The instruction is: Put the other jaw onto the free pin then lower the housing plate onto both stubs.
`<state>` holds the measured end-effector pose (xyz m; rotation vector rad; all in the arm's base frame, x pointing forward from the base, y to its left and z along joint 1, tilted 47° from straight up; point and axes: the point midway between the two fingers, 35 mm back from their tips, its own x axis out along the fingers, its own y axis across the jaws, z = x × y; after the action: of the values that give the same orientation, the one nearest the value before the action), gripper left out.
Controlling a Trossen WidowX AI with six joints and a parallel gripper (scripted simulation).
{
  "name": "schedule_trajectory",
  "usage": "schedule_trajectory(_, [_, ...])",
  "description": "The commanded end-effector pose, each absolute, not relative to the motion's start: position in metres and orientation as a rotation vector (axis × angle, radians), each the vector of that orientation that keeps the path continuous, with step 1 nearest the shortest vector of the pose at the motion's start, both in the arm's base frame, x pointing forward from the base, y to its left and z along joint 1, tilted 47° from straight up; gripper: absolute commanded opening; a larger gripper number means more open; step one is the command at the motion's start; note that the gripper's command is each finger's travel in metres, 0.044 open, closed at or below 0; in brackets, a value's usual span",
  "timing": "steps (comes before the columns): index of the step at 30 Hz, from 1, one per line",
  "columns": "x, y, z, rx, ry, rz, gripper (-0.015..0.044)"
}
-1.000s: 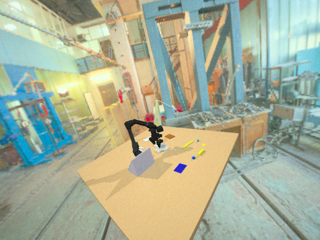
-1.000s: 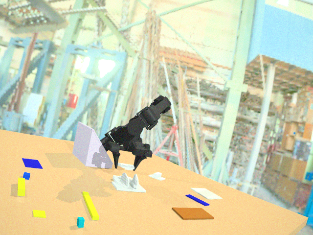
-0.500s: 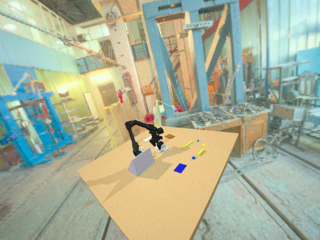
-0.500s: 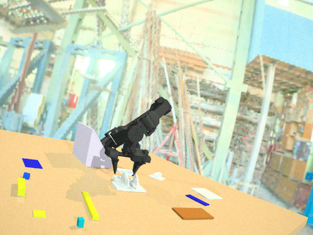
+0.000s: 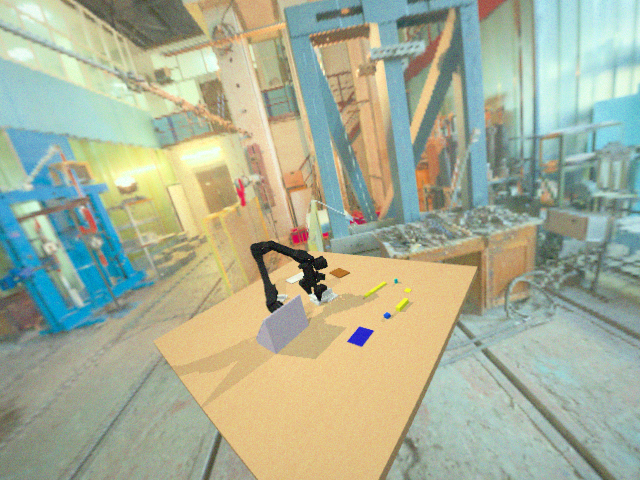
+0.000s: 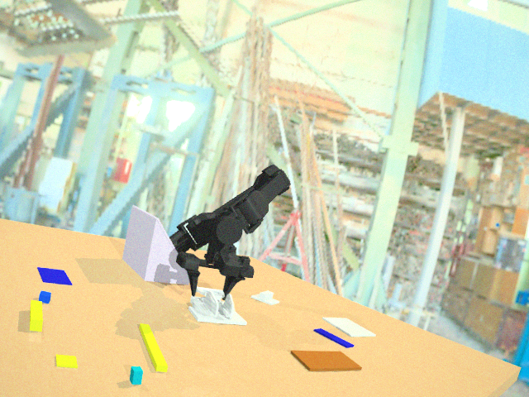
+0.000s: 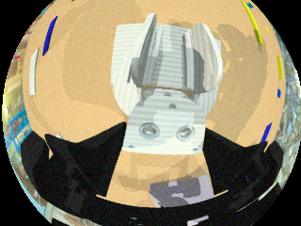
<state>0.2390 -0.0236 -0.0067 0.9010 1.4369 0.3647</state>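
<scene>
My gripper is shut on the white housing plate, a flat plate with two round holes. In the wrist view the plate overlaps the near end of the white base. In the exterior view the fingertips are low over the base, close behind the jaws. Two white upright jaws, the left one and the right one, stand on the base side by side with a gap between their upper parts. The pins, the stubs and the gear mesh are hidden or too small to tell.
A lavender wedge stands beside the arm. A small white piece lies behind the base. A white panel, a brown panel, yellow bars and a blue square lie around.
</scene>
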Motion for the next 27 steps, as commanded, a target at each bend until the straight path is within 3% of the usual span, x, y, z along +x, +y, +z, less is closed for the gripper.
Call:
schedule_trajectory(1, [0.2397, -0.0231, -0.0066, 0.908, 1.434, 0.365, 0.0351])
schedule_trajectory(27, [0.2405, -0.0192, -0.0103, 0.907, 1.433, 0.366, 0.0351])
